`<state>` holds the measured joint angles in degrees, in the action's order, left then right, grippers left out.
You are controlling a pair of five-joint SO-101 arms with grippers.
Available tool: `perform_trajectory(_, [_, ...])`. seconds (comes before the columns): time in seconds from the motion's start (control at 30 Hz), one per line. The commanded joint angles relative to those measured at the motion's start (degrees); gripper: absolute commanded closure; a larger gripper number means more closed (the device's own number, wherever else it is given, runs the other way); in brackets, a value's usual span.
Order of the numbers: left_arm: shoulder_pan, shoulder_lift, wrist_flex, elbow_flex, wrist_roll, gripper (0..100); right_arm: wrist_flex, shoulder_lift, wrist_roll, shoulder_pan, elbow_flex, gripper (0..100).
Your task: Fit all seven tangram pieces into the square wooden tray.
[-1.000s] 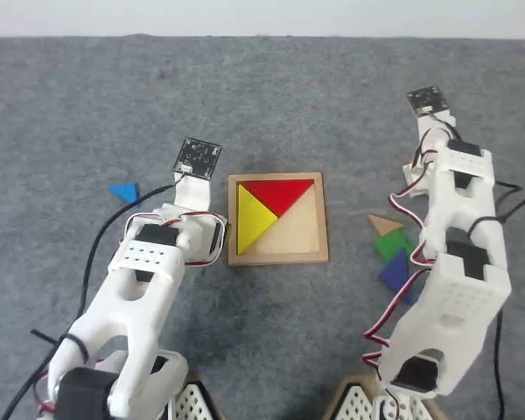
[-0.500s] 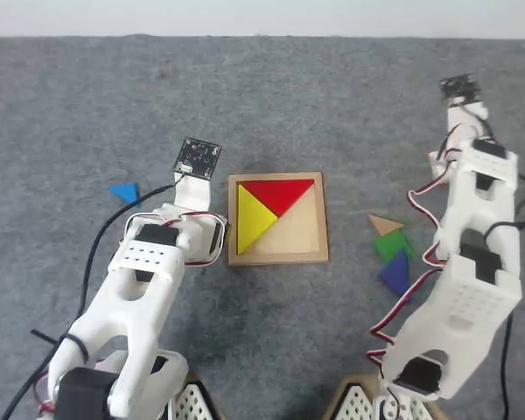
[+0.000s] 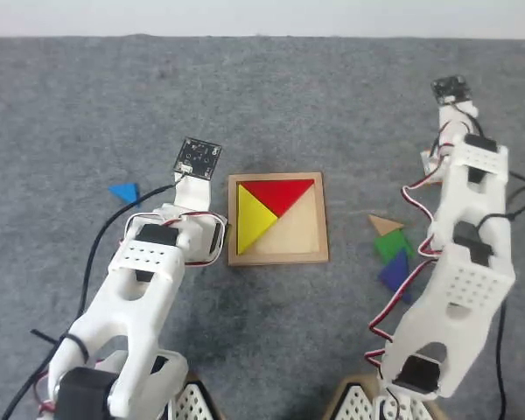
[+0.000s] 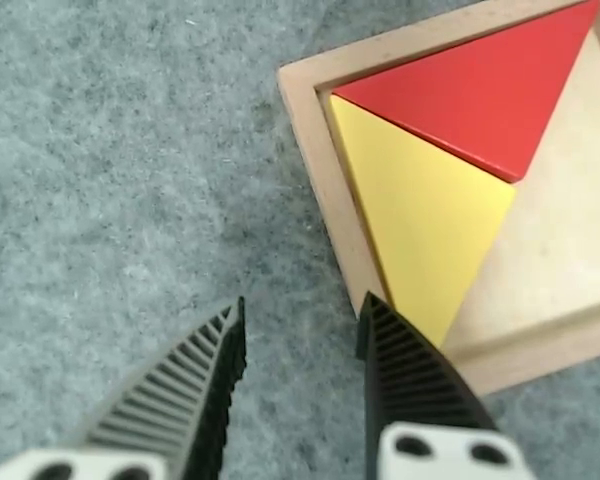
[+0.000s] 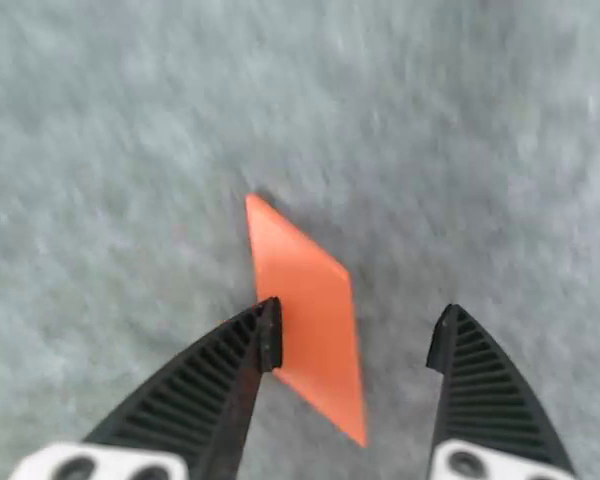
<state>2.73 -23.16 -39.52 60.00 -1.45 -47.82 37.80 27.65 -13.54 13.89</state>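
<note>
Right arm stretches toward twelve o'clock, right pincer [image 5: 358, 312] spread over the orange parallelogram [image 5: 305, 310]; left pincer [image 4: 304, 303], also apart, hovers at the square wooden tray's [image 4: 305, 150] nine o'clock.

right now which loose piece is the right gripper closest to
The orange slanted piece, lying flat, partly straddled by the open right gripper. The tan triangle, green piece and dark blue piece sit bunched elsewhere.

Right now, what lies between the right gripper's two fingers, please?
An orange parallelogram lies on the grey carpet between the right gripper's open fingers; the right wrist view shows it.
</note>
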Motion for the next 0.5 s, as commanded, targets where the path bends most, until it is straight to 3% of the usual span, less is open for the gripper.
perform_trajectory(0.0, [0.4, -2.1, 1.2, -0.4, -0.4, 82, -3.3, 2.8, 1.1, 1.7, 5.5, 73.6])
perform_trajectory(0.47, [0.4, -2.1, 1.3, -0.4, -0.4, 82, -27.6, -2.6, 0.8, 10.7, 7.7, 73.6])
